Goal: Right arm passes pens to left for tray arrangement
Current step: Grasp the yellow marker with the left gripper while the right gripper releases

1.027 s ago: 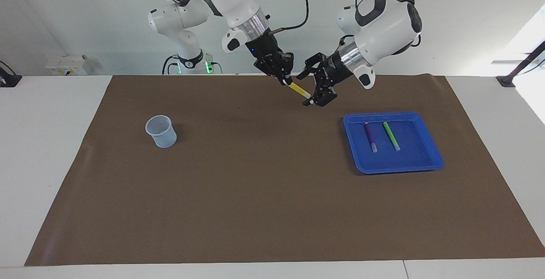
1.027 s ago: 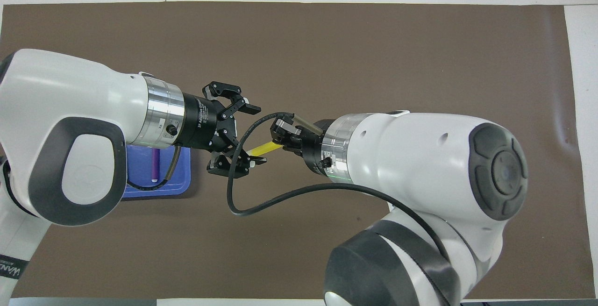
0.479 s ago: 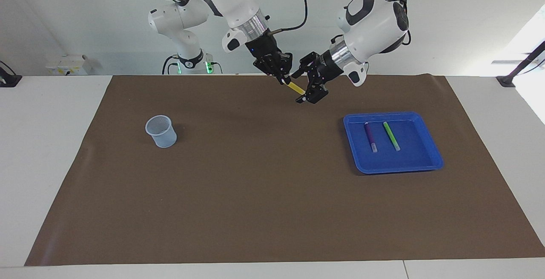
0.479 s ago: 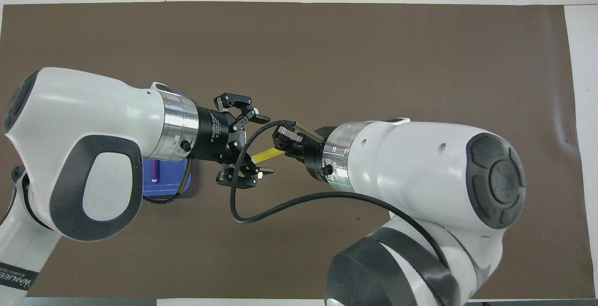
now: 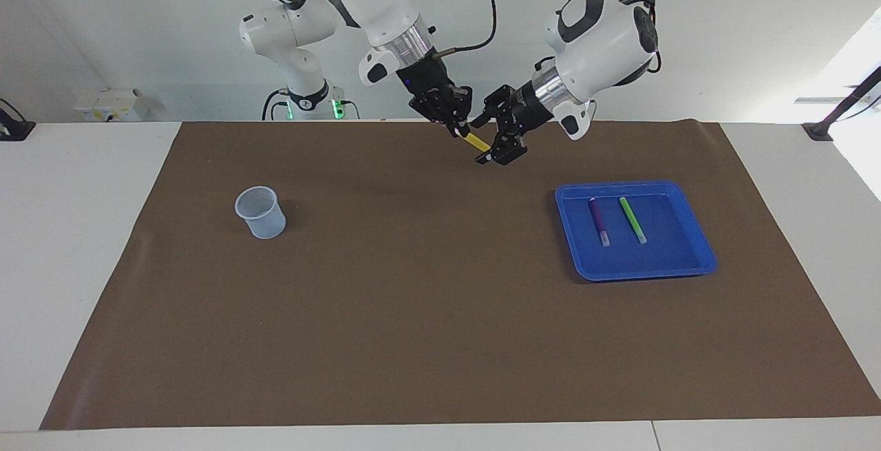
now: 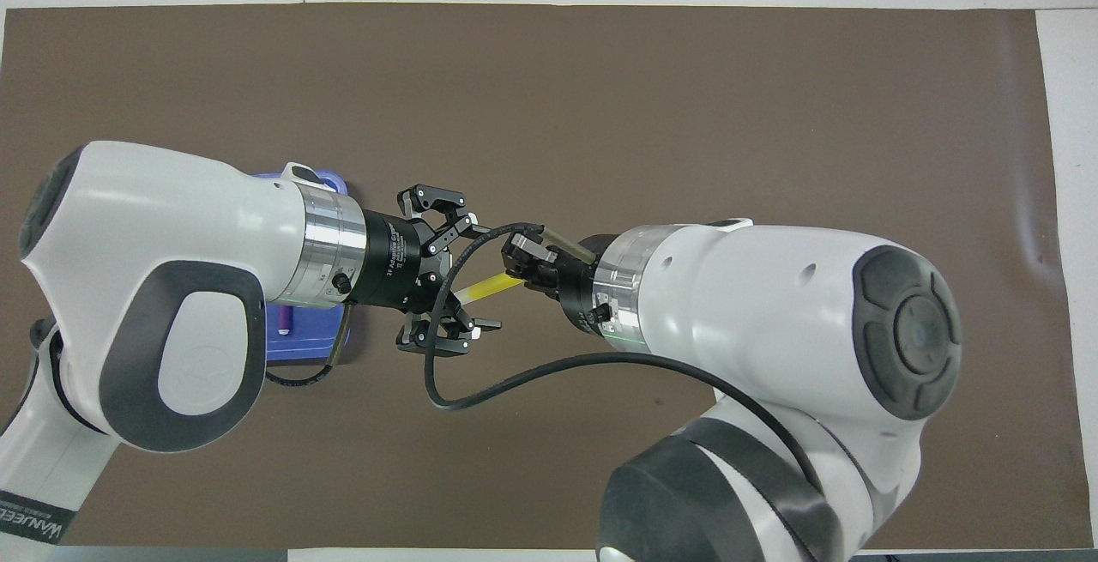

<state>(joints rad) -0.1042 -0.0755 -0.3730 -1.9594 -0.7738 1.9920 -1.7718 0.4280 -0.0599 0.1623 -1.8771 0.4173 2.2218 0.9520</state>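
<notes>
Right gripper [image 5: 456,129] clamps yellow pen [image 5: 475,142]; long axis runs straight out, pale tip between left gripper's [image 5: 492,141] open fingers.

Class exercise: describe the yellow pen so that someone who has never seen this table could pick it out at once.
Start at the brown mat and look above its middle, where the two arms meet. The yellow pen is up in the air there, clamped in the right gripper, its free end between the left gripper's fingers. The purple pen and green pen lie in the blue tray.
</notes>
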